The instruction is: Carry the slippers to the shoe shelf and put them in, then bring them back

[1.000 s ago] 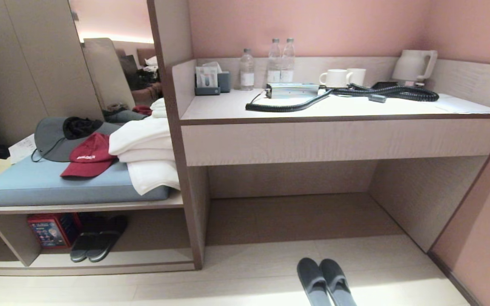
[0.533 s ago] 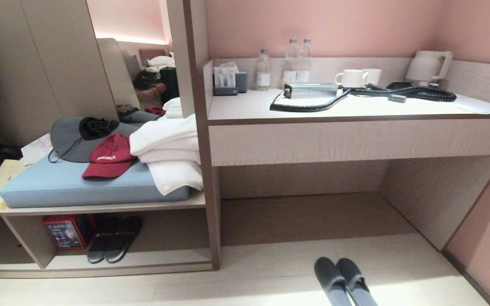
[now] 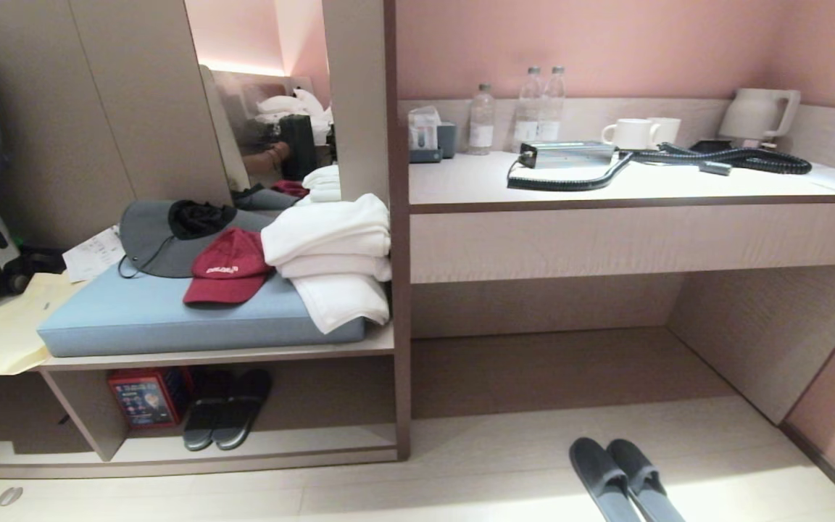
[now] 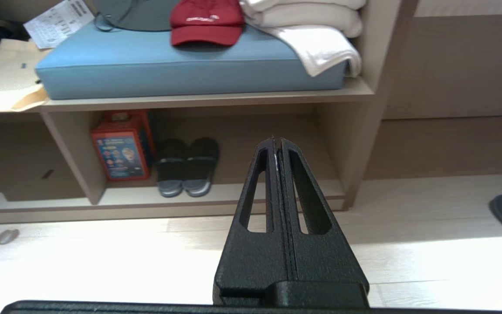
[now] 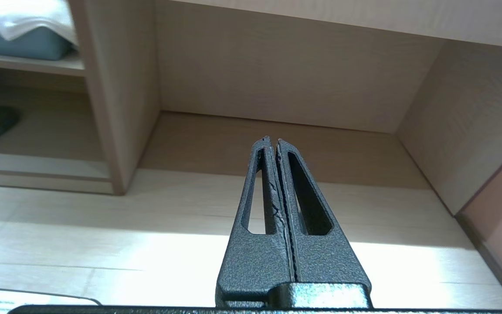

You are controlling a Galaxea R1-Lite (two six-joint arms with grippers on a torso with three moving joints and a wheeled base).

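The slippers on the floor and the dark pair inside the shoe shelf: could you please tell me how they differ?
The slippers lie on the open floor before the desk recess; the dark pair sits inside the shoe shelf, beside a red box. The slippers look closed over the toes and plain grey-blue; the dark pair shows a strap and open ends. Both pairs lie flat, side by side.

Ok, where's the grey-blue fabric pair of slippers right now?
In the head view, the grey-blue fabric slippers lie side by side on the pale floor, lower right, before the desk recess.
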